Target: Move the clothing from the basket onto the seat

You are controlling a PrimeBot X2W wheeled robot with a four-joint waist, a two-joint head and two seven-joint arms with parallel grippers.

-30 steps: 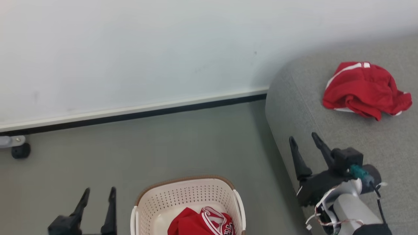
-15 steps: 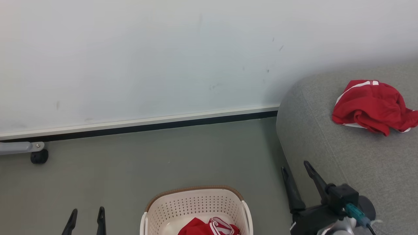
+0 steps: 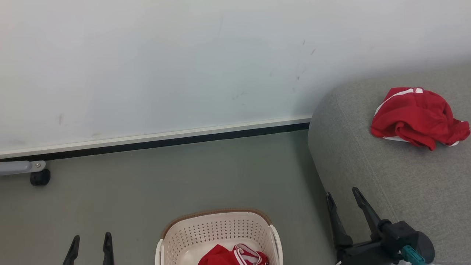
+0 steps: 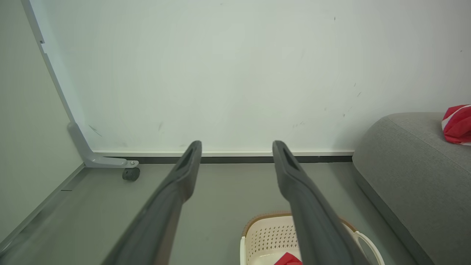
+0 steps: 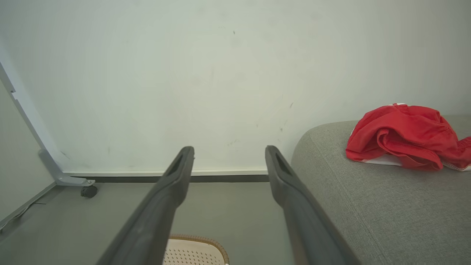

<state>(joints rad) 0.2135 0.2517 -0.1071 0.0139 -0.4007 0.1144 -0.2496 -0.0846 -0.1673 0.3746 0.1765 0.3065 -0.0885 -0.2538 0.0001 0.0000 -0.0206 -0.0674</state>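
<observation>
A cream basket (image 3: 220, 230) with a brown rim stands on the floor at the bottom centre, and a red jersey (image 3: 233, 255) with white trim lies inside it. A second red garment (image 3: 417, 117) lies crumpled on the grey sofa (image 3: 390, 173) at the right. My right gripper (image 3: 344, 195) is open and empty beside the sofa's front edge, right of the basket. My left gripper (image 3: 91, 239) is open and empty at the lower left, over bare floor. The left wrist view shows the basket (image 4: 265, 239) below the fingers. The right wrist view shows the red garment (image 5: 404, 136) on the sofa (image 5: 386, 213).
A white wall with a dark baseboard (image 3: 158, 141) runs across the back. A grey metal leg with a black caster (image 3: 38, 177) stands at the far left against the wall. Grey floor (image 3: 184, 180) lies between wall and basket.
The head camera has tilted up, so everything sits lower in the picture. The right gripper now sits lower in the picture; the left gripper now shows nearer the bottom edge. Both stay open.
</observation>
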